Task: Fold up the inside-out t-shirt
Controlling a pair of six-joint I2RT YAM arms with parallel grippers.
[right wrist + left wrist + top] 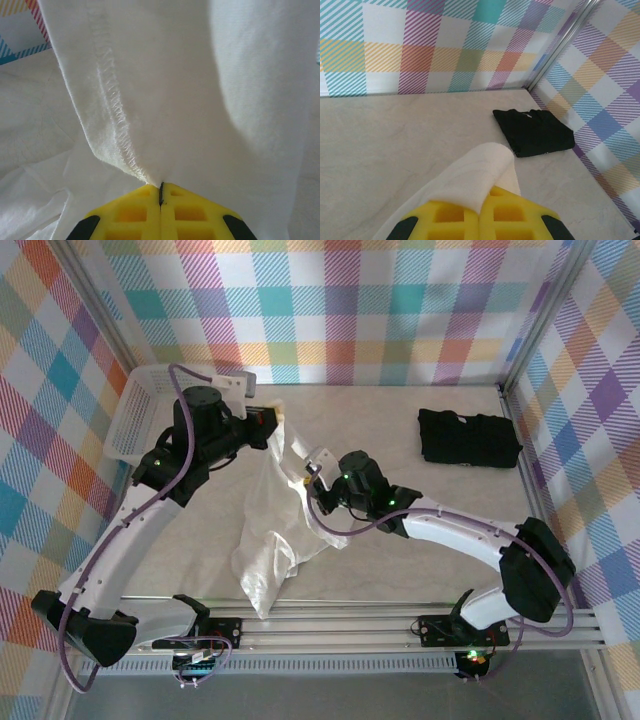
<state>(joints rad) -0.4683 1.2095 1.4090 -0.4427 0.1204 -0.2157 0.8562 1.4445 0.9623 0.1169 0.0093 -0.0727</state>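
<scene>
- Nearest you, an aluminium rail point(350, 625) runs along the desk's near edge and carries both arm bases.
- Just past it lies the low end of the inside-out t-shirt point(268, 560), which is thin, soft, cream-white cloth, crumpled. It sits around 7 o'clock of the desk's middle, and from there the shirt rises as a narrow, twisted band toward 12 o'clock.
- Your right gripper point(161, 192) is clamped on a pinch of the shirt about mid-length, its yellow ribbed fingers meeting with cloth between them. A raised seam point(117, 115) of looped stitches runs away from the pinch toward 11 o'clock.
- Further out, your left gripper point(481, 207) is closed on the shirt's upper edge. The cloth curls over the yellow fingers in a soft roll.
- Your open room is at 3 o'clock of the shirt, where the desk point(400, 575) is bare, smooth and pale with faint marbling.
- A black folded garment point(468, 437) lies flat at 2 o'clock, near the right wall. A small pale mark on it is too small to read.
- A white basket point(130, 425) of slotted plastic sits at 10 o'clock against the left wall, just beside your left arm.
- Plaid walls point(350, 310) close the desk on three sides.
</scene>
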